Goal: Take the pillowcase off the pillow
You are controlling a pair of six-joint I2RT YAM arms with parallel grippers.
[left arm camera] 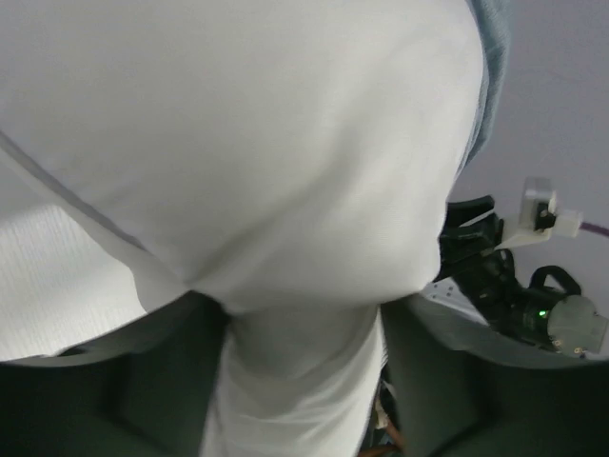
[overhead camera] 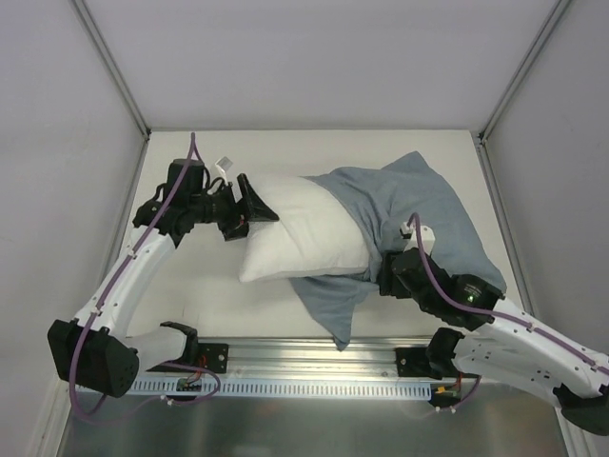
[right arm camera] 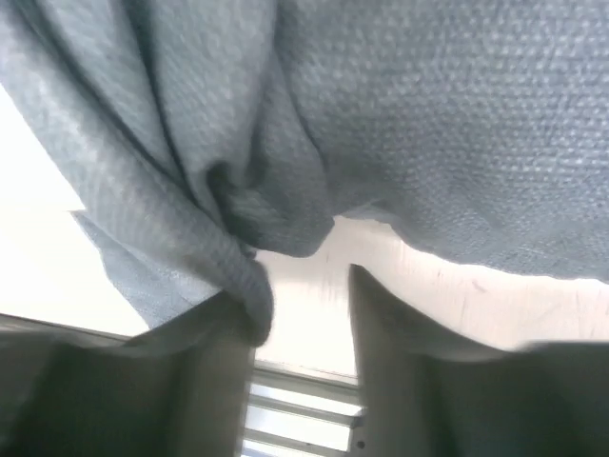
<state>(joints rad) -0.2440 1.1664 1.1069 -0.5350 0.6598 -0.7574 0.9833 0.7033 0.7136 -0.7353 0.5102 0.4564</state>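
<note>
The plump white pillow (overhead camera: 300, 228) lies across the middle of the table. Its right part is still inside the grey-blue pillowcase (overhead camera: 423, 205), which spreads to the right and trails a point toward the near edge. My left gripper (overhead camera: 249, 205) is at the pillow's bare left end. In the left wrist view a squeezed neck of the pillow (left arm camera: 285, 143) fills the gap of that gripper (left arm camera: 300, 328). My right gripper (overhead camera: 385, 276) is at the pillowcase's near hem. In its own view the right gripper (right arm camera: 304, 290) is open, with a fold of pillowcase (right arm camera: 243, 271) resting on the left fingertip only.
A metal rail (overhead camera: 314, 367) runs along the near edge between the arm bases. White walls with grey corner posts (overhead camera: 114, 67) close in the table on the left, back and right. The right arm (left arm camera: 514, 286) shows beyond the pillow in the left wrist view.
</note>
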